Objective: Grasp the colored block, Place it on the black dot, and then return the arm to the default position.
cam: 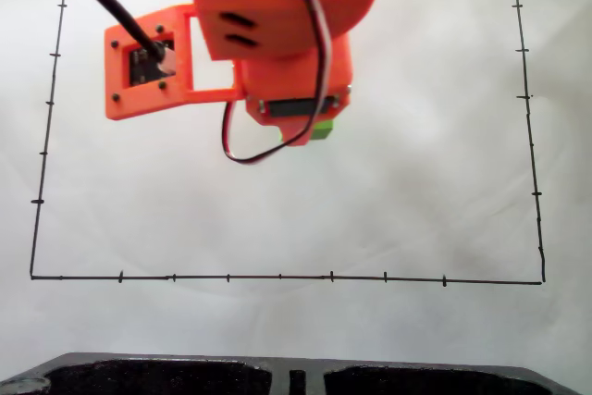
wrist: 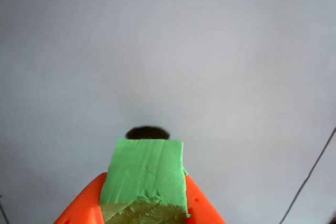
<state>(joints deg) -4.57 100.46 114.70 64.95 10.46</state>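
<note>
The green block sits clamped between two orange fingers at the bottom of the wrist view. Just past its far edge the black dot peeks out on the white surface, mostly hidden behind the block. In the fixed view the orange arm hangs over the upper middle of the sheet, and a corner of the green block shows under its lower end. My gripper is shut on the block.
A thin black tick-marked rectangle outline frames the white sheet. A black line crosses the lower right of the wrist view. A dark tray edge runs along the bottom. A camera plate juts from the arm's left.
</note>
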